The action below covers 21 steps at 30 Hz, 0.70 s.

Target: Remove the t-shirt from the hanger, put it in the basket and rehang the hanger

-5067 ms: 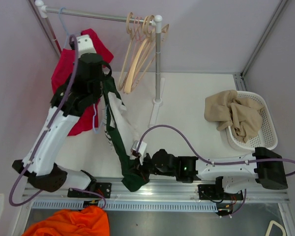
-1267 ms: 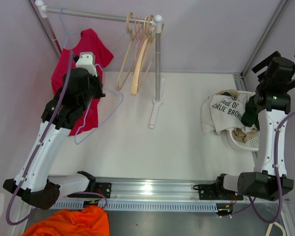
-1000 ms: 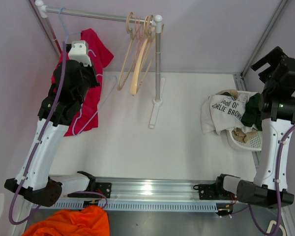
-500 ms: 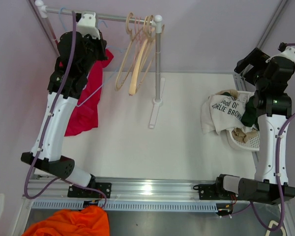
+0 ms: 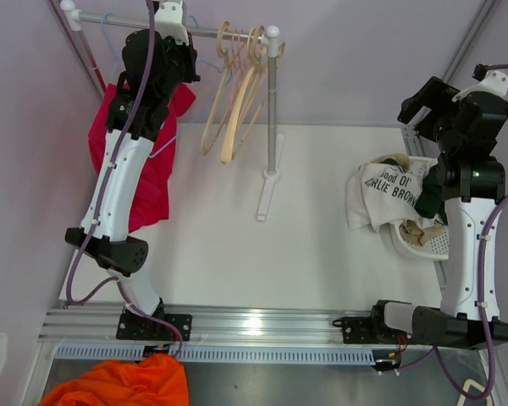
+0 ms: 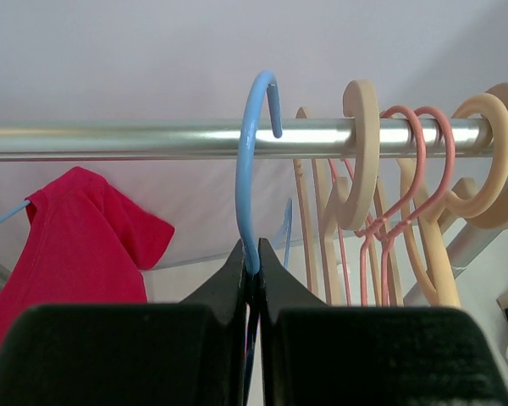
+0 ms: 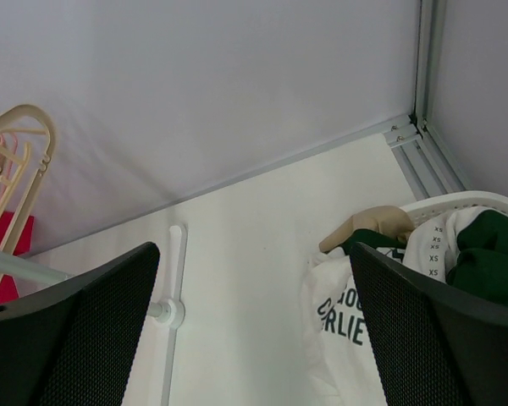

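The left gripper (image 6: 252, 272) is pinched tight on the neck of the thin blue wire hanger (image 6: 243, 173). The hanger's hook curls in front of the horizontal silver metal rail (image 6: 110, 141), just left of the bunch of tan wooden and pink hangers (image 6: 356, 207) and right of the red t-shirt (image 6: 76, 241) hanging below the rail's left end. The white-and-dark-green printed t-shirt (image 5: 388, 188) lies crumpled well to the right of the rail, draped over the rim of the white slotted plastic basket (image 5: 444, 245) together with a beige cloth (image 7: 368, 227), and the right gripper (image 7: 254, 254) hangs above it with fingers spread wide, holding nothing.
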{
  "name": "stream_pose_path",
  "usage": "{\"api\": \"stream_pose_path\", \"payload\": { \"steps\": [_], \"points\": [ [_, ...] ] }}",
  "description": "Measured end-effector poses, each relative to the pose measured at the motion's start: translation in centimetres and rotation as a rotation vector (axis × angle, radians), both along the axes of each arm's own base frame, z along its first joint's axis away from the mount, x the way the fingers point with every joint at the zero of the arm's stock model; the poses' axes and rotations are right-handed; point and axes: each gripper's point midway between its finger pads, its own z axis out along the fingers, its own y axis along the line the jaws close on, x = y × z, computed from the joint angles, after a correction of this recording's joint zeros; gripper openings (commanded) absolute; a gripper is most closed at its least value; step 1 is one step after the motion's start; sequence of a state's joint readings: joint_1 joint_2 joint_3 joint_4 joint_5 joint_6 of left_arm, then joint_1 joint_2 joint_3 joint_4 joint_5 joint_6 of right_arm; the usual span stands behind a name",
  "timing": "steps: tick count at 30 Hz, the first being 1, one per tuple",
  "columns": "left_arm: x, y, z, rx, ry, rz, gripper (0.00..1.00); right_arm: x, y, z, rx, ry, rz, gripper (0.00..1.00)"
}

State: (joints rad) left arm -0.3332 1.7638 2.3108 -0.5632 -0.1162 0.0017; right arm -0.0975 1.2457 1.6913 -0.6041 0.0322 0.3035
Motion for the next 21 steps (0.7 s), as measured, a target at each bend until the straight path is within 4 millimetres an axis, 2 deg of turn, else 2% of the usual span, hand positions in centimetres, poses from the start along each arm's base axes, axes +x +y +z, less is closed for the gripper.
{"api": "stream_pose_path", "payload": {
  "steps": [7, 21],
  "points": [
    [0.9, -0.6, 0.6, -0.010, -0.028, -0.016, 0.01, -0.1, 0.5, 0.1, -0.009, 0.006, 0.015, 0.99],
    [4.4, -1.9, -2.0, -0.003, -0.005, -0.024, 0.01, -0.3, 1.0, -0.2, -0.010, 0.019, 0.024, 0.99]
  ]
}}
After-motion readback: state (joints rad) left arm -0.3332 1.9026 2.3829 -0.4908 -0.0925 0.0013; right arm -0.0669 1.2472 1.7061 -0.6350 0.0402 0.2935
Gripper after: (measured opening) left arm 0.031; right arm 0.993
